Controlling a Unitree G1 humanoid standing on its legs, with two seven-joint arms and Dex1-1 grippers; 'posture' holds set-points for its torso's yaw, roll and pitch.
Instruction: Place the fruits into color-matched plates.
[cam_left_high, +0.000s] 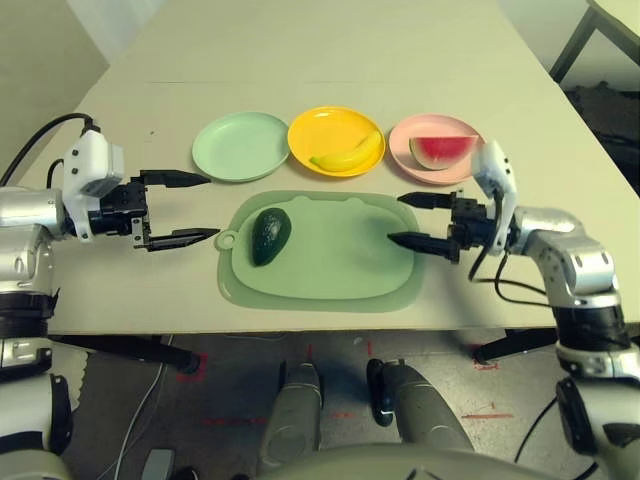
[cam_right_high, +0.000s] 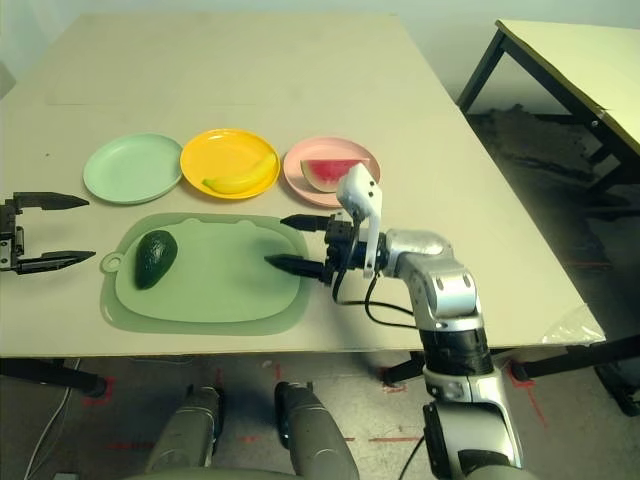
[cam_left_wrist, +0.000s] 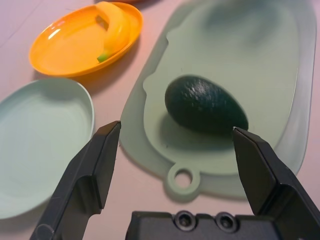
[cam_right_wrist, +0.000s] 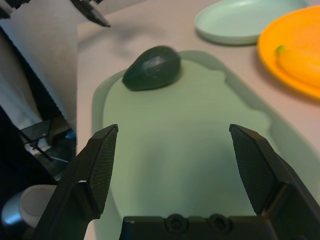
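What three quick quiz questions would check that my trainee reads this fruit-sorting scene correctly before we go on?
1. True or false: the banana already lies in the yellow plate.
2. Which fruit is still on the cutting board? A) watermelon wedge B) avocado C) banana
3. Fill in: the one plate holding no fruit is the ____ plate.

Key:
1. True.
2. B: the avocado lies at the board's left end, near the open left hand; the watermelon wedge sits in the pink plate. The right hand is open too, over the board's right end.
3. Mint green plate.
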